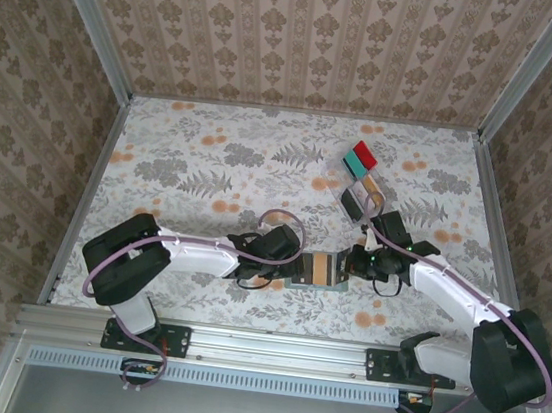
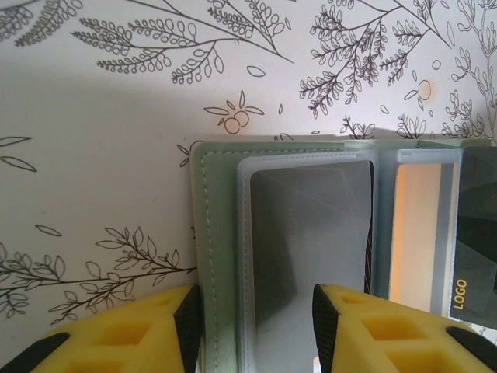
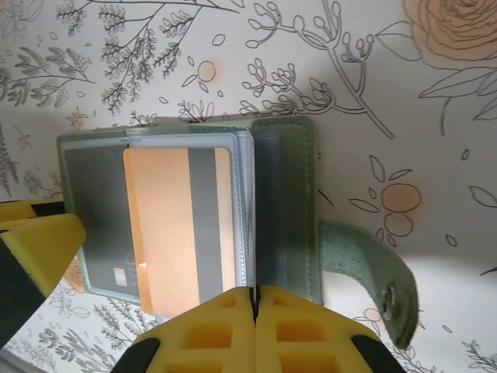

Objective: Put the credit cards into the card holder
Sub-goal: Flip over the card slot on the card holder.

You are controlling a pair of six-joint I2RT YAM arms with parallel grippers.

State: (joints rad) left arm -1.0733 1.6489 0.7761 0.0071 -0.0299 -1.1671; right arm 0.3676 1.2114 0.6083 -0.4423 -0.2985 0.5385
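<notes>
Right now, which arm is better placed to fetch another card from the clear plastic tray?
Right. The clear plastic divided tray holding a red card and a teal card lies just beyond the right gripper; the left gripper sits across the open grey-green wallet, farther away.

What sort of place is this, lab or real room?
Probably a lab cell: aluminium frame, patterned panel walls boxing a floral tabletop, left arm and right arm bolted at its edge.

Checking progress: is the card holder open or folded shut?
Open: the card holder lies spread, clear sleeves and an orange card showing inside.
</notes>
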